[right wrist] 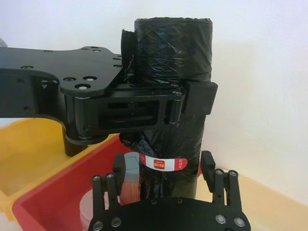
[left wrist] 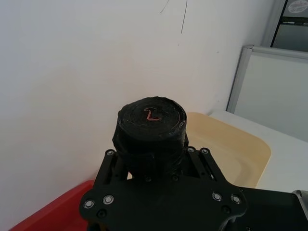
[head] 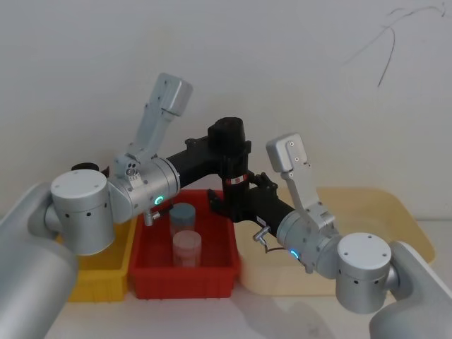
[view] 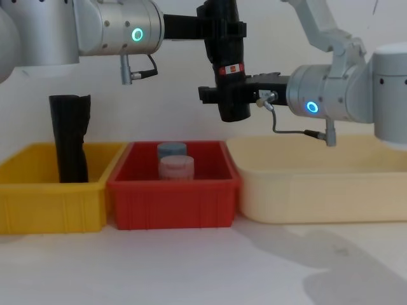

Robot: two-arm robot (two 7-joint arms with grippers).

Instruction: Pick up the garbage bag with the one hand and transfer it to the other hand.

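Above the red plastic bin of two round jars, the left gripper clamps the crinkly cylindrical garbage bag upright, while the right gripper flanks it with jaws apart.

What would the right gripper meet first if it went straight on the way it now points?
The garbage bag: its lower part, around the red-and-white label, stands directly ahead between the open fingers of the right gripper, apparently very near. The left gripper is shut on it higher up.
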